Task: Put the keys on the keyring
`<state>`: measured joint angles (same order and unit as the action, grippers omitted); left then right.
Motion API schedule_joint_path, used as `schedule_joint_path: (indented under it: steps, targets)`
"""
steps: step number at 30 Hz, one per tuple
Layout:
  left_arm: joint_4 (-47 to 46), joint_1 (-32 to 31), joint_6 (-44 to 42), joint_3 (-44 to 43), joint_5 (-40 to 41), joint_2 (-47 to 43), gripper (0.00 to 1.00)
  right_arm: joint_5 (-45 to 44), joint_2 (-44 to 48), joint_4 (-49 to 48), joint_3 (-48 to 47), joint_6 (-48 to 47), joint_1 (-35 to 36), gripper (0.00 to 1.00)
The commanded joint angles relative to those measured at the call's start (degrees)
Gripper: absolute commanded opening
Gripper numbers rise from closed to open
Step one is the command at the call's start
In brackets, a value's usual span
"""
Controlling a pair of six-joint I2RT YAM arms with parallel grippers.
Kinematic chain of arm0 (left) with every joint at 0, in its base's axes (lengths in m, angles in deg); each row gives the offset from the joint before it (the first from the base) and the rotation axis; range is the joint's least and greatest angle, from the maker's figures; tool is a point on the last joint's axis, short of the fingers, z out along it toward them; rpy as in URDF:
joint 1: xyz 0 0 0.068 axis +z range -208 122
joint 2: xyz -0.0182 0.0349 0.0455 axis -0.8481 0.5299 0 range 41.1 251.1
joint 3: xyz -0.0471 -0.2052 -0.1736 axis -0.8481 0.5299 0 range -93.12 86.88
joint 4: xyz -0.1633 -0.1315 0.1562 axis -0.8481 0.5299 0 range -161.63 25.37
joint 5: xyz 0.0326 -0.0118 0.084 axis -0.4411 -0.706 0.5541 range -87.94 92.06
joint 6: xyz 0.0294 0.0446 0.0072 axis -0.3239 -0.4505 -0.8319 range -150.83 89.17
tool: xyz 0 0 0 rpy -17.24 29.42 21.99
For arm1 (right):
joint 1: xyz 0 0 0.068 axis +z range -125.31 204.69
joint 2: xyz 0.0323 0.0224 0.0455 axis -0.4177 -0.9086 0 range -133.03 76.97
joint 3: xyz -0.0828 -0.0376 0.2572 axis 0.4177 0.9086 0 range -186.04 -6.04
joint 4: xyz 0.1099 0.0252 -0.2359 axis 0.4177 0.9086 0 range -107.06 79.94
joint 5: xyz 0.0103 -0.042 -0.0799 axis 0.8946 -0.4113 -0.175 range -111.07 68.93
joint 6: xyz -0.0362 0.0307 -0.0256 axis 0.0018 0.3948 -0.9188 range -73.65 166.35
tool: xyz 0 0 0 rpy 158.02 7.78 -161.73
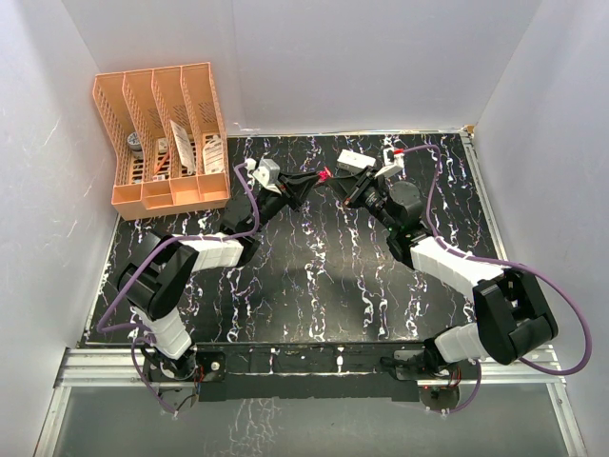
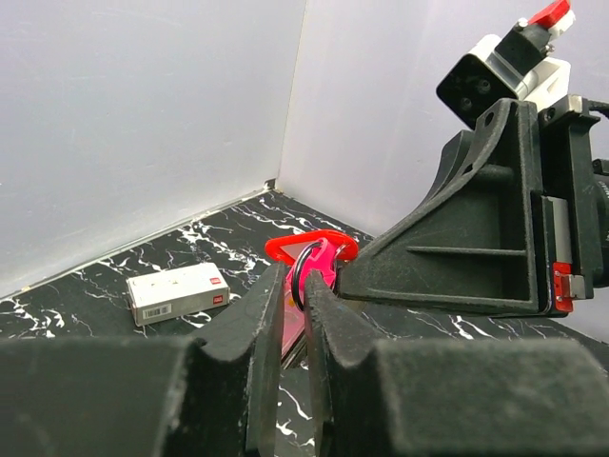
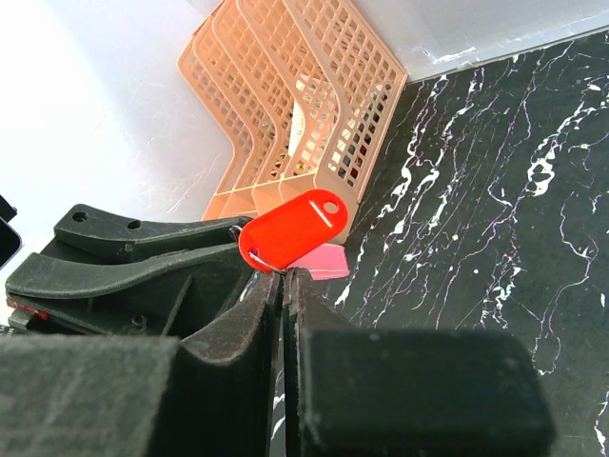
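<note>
My two grippers meet tip to tip above the far middle of the table. My left gripper (image 2: pixel 295 276) (image 1: pixel 312 181) is shut at the pink-headed key, with the thin dark ring (image 2: pixel 303 278) standing up at its fingertips. My right gripper (image 3: pixel 283 276) (image 1: pixel 337 181) is shut, pinching the thin wire ring of the keyring with the flat bright red tag (image 3: pixel 290 230) (image 1: pixel 324 175). The red tag stands up above the right jaws, and the pink head (image 3: pixel 330 261) shows just behind it. Red tag and pink head overlap; I cannot tell whether they are linked.
A white rectangular box (image 2: pixel 178 292) (image 1: pixel 352 159) with red marks lies on the table by the back wall, close behind the grippers. An orange mesh file organizer (image 1: pixel 162 138) (image 3: pixel 295 105) stands at the back left corner. The black marbled tabletop (image 1: pixel 314 276) stretches toward the arm bases.
</note>
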<state>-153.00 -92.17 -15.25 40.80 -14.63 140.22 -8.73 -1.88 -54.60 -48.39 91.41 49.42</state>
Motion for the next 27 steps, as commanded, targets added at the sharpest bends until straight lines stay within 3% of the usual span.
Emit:
schedule_joint_path:
  steps: [1,9,27]
  targets:
    - [-4.98,-0.19,0.41,-1.43,-1.99,-0.08,0.10,0.49,1.94,-3.94,-0.98,-0.49,0.16,0.00]
    - [-5.04,-0.19,1.72,-1.87,-3.92,0.12,0.06,0.36,1.81,-3.90,-0.98,-0.55,0.22,0.00]
    - [-4.53,-0.18,4.41,-0.71,-5.95,-0.04,0.16,0.06,2.12,-3.94,-0.89,-0.70,0.20,0.00]
